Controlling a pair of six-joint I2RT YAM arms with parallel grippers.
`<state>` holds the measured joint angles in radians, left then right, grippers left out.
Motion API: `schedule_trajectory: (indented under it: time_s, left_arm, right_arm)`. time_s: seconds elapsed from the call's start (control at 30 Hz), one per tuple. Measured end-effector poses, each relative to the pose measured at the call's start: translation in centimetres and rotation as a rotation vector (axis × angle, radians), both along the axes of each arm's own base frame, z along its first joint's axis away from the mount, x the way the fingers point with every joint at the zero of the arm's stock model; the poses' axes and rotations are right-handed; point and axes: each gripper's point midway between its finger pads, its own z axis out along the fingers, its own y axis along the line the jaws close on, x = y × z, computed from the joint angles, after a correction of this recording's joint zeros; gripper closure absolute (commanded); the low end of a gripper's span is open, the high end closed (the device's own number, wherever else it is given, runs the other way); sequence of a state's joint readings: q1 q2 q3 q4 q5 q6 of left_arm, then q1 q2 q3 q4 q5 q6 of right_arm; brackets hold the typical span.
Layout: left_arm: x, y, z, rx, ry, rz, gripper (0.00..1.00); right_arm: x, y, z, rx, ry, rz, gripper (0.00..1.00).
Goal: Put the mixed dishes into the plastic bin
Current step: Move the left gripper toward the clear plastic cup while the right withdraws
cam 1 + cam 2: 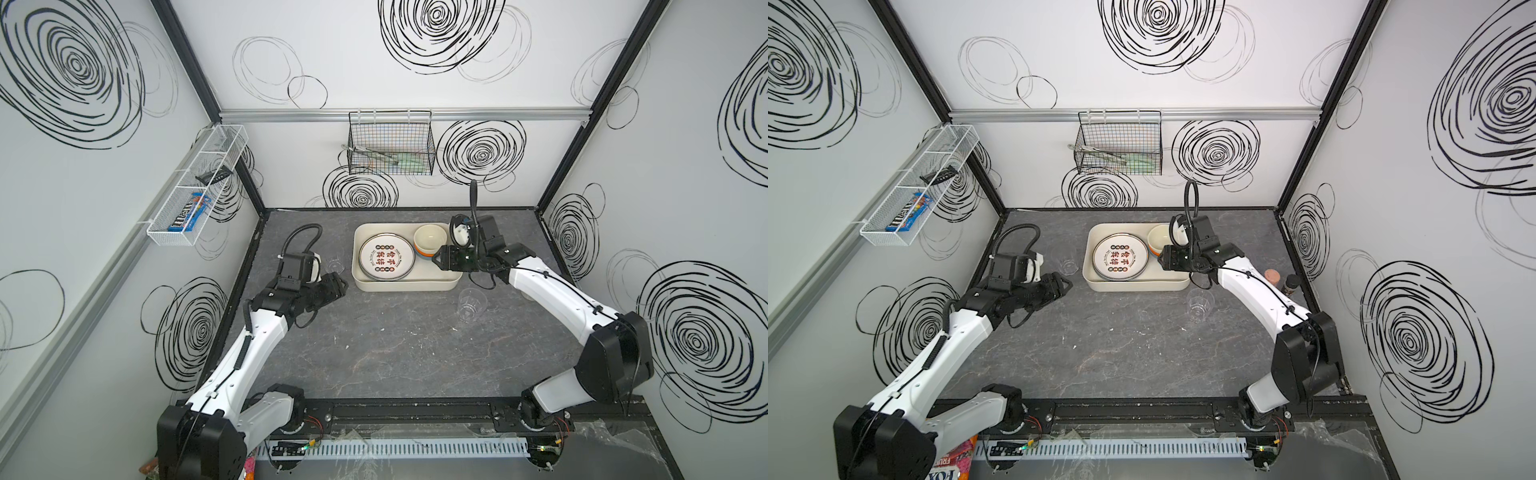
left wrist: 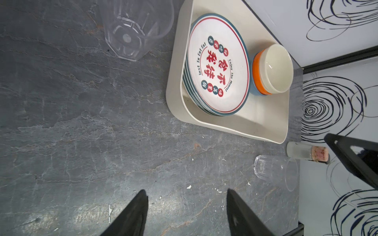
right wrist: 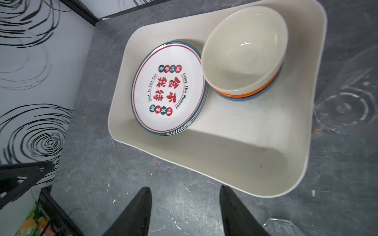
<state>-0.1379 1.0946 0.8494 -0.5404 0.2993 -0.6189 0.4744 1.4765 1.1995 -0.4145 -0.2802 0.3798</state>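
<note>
stacked plates point(image 1: 386, 256) and nested bowls point(image 1: 430, 239) lie in the plastic bin point(image 1: 405, 286); left cup point(image 1: 334, 266) and right cup point(image 1: 468, 305) rest on the table point(image 1: 395, 345). left gripper point(image 2: 187, 194), right gripper point(image 3: 184, 190): jaws apart, empty. cups probably light, thin, slick; pinch one rim wall gently.

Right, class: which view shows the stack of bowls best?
The right wrist view: the bowl stack is closest there, cream on orange on blue. The left wrist view shows it smaller, from the side; both top views show it tiny.
</note>
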Motion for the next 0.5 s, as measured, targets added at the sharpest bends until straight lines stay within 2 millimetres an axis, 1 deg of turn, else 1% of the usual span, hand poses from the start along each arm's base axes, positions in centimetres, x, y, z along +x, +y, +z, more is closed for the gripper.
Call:
schedule_trajectory:
  time_s: [0.23, 0.5]
  left_arm:
    - [1.9, 1.7, -0.9, 0.021, 0.022, 0.056, 0.35]
    - [4.4, 4.4, -1.2, 0.033, 0.018, 0.152, 0.34]
  right_arm:
    - [-3.4, 2.5, 0.8, 0.089, -0.029, 0.126, 0.33]
    - [-7.0, 5.4, 1.2, 0.146, -0.058, 0.259, 0.32]
